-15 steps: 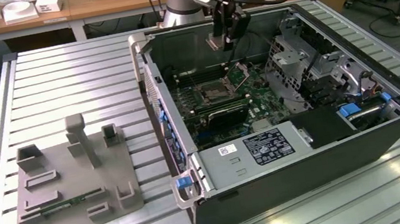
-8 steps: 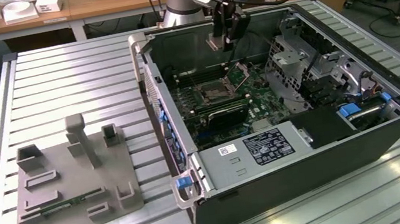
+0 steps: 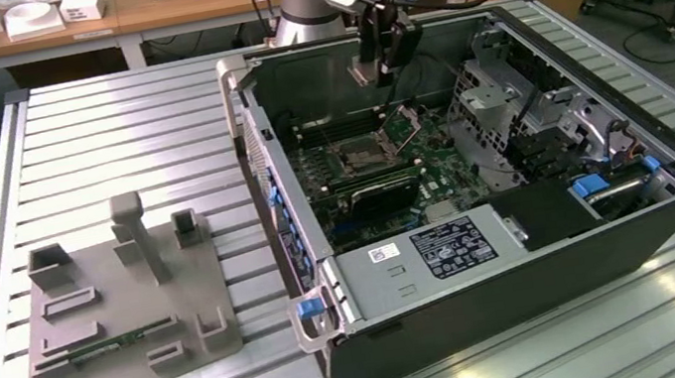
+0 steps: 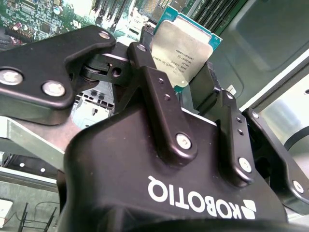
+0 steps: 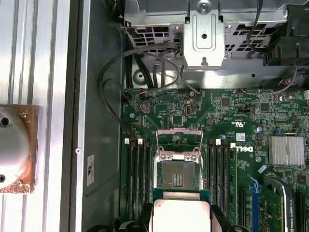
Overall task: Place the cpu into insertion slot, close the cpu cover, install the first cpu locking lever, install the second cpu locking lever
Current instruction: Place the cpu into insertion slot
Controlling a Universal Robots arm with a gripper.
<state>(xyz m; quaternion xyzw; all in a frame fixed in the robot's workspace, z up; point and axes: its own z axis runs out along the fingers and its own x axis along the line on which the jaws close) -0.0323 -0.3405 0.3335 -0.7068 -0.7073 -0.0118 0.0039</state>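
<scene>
Gripper (image 3: 375, 63) jaws clamped on cpu (image 4: 186, 48), held above open computer case (image 3: 493, 326). Insertion slot (image 5: 176, 179) bare, roughly 6 o'clock from gripper in exterior view. Cpu cover (image 5: 178, 155) stands open at slot's far edge.

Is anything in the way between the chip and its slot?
Nothing visible is. The gripper holds the cpu above the open slot, and the cover is flipped up off it.
</scene>
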